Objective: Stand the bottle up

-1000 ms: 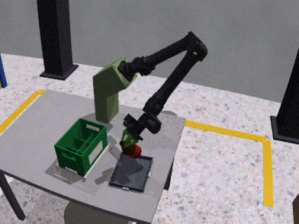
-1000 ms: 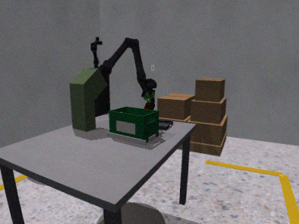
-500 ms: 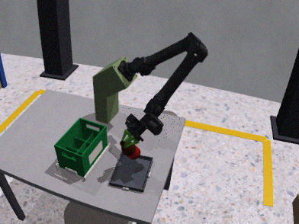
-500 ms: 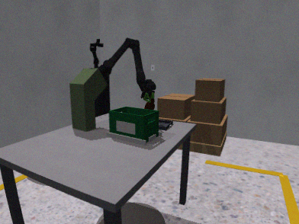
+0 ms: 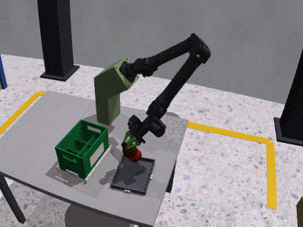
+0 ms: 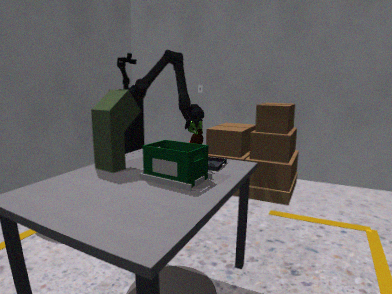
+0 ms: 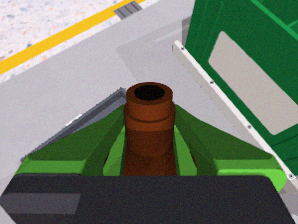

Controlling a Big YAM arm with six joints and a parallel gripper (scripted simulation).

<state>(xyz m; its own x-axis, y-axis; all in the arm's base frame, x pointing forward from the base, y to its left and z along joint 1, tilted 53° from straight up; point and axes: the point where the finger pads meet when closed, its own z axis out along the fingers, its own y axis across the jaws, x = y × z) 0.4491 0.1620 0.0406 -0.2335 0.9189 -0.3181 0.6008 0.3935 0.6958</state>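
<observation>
The brown bottle [image 7: 149, 142] [image 5: 132, 152] [image 6: 197, 137] with a red part at its lower end is held between the green fingers of my gripper [image 7: 149, 112] [image 5: 130, 144] [image 6: 195, 128], which is shut on it. In the top view the bottle is tilted, its neck to the upper left and its red end to the lower right, above the back edge of the tray. The dark tray [image 5: 120, 178] [image 6: 218, 166] [image 7: 75, 121] lies flat on the table. In the wrist view the open mouth of the bottle shows; its lower body is hidden by the gripper.
The green crate [image 5: 83, 154] [image 6: 176, 162] [image 7: 200, 37], with inner dividers, stands left of the tray in the top view, on a pale base. The green arm mount [image 5: 107, 96] [image 6: 108, 140] stands behind the crate. The table's edge [image 5: 69, 204] runs in front of both.
</observation>
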